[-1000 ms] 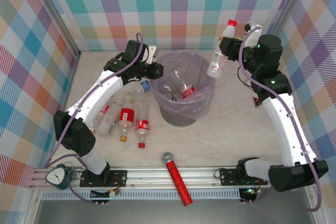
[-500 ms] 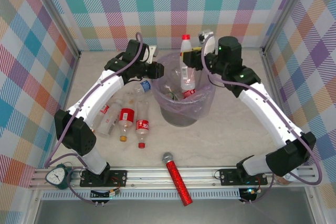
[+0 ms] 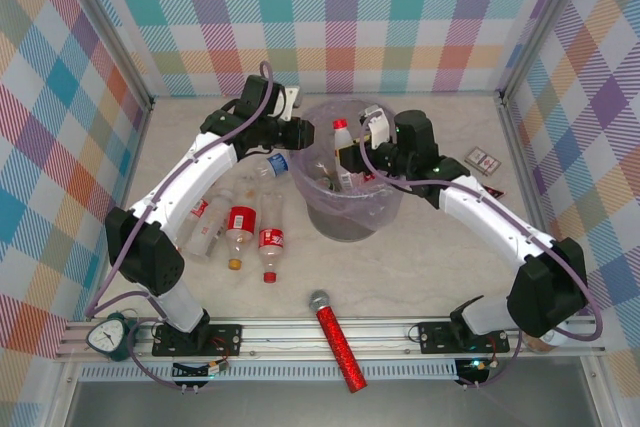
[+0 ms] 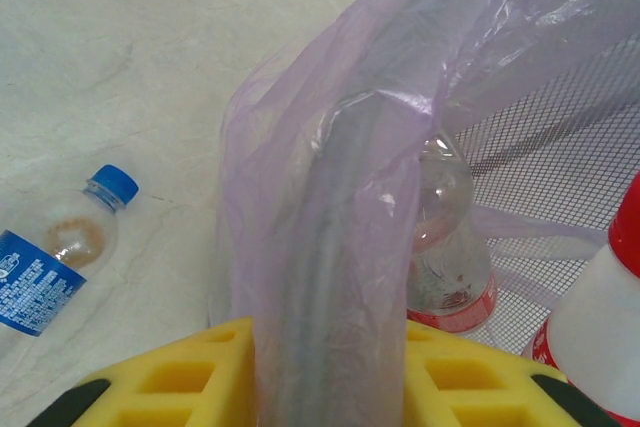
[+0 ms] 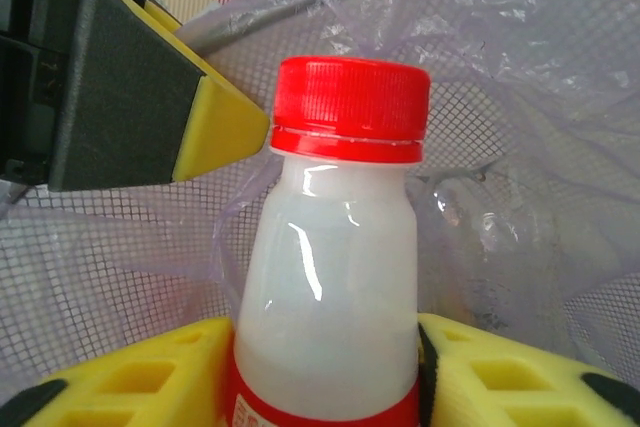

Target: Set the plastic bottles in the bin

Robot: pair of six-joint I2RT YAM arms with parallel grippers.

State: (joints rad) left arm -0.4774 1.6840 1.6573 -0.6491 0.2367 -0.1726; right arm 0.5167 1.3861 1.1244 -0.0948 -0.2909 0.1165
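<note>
- Top view: the left gripper (image 3: 302, 134) is clamping the rim of the round grey mesh bin lined with a lavender plastic bag (image 3: 392, 192). The right gripper (image 3: 352, 150) is hovering over the bin's mouth with a white red-capped plastic bottle (image 3: 342, 139) upright between its fingers. Several clear plastic bottles (image 3: 240, 222) are lying left of the bin.
- Left wrist: yellow fingers (image 4: 150, 382) are pinching the bagged rim.
- Right wrist: the bottle (image 5: 330, 247) is sitting between yellow pads (image 5: 130, 382); can't tell if it is gripped or let go.

Robot lab test cell, looks like: pastel plaid panels (image 3: 340, 7) wall in the marble-look tabletop (image 3: 430, 257) (aluminium rail (image 3: 300, 330) along its near edge, arm bases (image 3: 210, 334) bolted on).
</note>
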